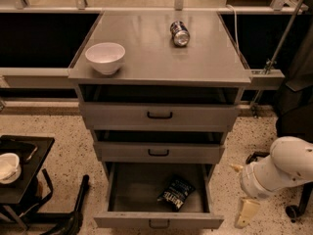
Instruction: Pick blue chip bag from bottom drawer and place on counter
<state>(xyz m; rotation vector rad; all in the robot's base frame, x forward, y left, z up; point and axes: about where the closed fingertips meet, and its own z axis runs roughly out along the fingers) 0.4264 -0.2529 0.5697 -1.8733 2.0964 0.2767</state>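
The blue chip bag (176, 193) lies flat in the open bottom drawer (132, 187), right of its middle and near the front. The two shallower drawers above are slightly ajar. The counter (156, 58) is the grey cabinet top. My gripper (241, 190) hangs low to the right of the cabinet, beside the open drawer and outside it. It is open and empty, with one cream finger (247, 212) pointing down to the floor. It is apart from the bag.
A white bowl (105, 58) stands at the counter's front left and a drink can (180, 33) lies at its back right. A small black side table (24, 151) with a white cup (7, 166) stands at the left. Dark chair parts (298, 126) sit at the right.
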